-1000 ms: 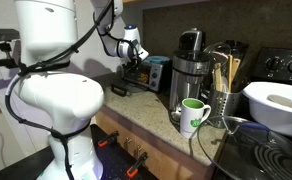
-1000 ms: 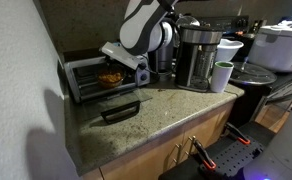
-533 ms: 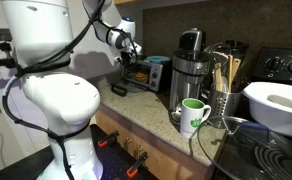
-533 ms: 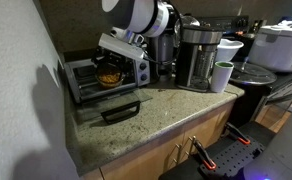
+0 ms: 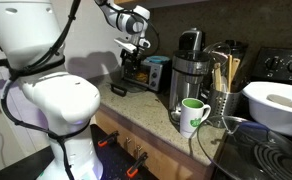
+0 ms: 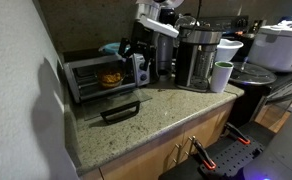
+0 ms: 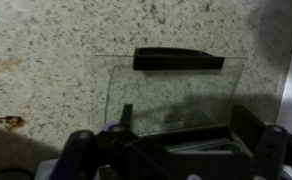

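Counter [image 6: 171,115] bears open-doored toaster oven [image 6: 98,78] under gripper [image 6: 136,50], coffee maker [image 6: 196,55], mug [image 6: 222,77] beside.

The gripper [image 6: 138,48] is lifted higher over the front of the toaster oven [image 6: 98,78] at the counter's back edge and is now held above its open glass door.

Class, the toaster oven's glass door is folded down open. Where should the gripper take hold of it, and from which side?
Probably the black handle bar along the free front edge of the door, from above, jaws across its narrow width: the bar is slim and straight, the glass pane wide and flat.
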Action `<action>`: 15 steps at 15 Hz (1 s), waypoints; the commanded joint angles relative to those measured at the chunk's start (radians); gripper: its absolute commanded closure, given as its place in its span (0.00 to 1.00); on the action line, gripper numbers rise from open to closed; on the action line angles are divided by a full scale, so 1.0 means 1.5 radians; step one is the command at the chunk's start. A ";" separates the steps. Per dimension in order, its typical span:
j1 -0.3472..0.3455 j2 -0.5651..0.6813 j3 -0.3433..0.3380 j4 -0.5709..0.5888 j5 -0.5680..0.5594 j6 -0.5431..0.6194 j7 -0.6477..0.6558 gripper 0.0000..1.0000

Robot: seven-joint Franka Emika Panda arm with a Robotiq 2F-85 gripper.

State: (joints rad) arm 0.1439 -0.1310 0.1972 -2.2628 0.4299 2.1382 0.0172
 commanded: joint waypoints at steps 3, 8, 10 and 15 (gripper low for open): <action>0.007 -0.019 -0.026 0.009 -0.053 -0.060 -0.045 0.00; 0.008 -0.012 -0.025 0.009 -0.053 -0.059 -0.045 0.00; 0.008 -0.012 -0.025 0.009 -0.053 -0.059 -0.045 0.00; 0.008 -0.012 -0.025 0.009 -0.053 -0.059 -0.045 0.00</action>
State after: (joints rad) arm 0.1476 -0.1495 0.1679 -2.2507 0.3524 2.0505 -0.0523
